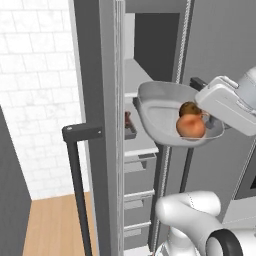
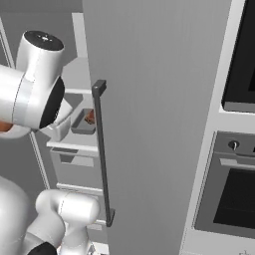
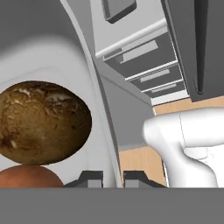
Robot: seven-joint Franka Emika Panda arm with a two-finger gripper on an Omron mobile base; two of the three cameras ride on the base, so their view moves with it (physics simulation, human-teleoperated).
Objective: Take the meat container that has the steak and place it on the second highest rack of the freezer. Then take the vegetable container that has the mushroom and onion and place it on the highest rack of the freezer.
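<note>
Vegetable container [image 1: 160, 107] held up in front of the open freezer [image 1: 145, 165], gripper pinching its rim.

Left base view: the grey container hangs tilted in the air beside the white shelves, with the onion [image 1: 190, 126] and the mushroom [image 1: 190, 109] touching each other at its right side, next to the white hand. Behind it, on a lower shelf, sits the meat container [image 1: 130, 127]. The drawers [image 1: 139, 172] stack below, and the door handle [image 1: 79, 175] stands near left.
Right base view: the meat container [image 2: 83, 122] with the steak [image 2: 90, 117] rests on a shelf, left of the dark bar handle [image 2: 102, 154].
Hand view: the gripper [image 3: 113, 177] fingers stand close together on the container's rim [image 3: 103, 127]; the mushroom [image 3: 43, 122] lies above the onion [image 3: 30, 177].
</note>
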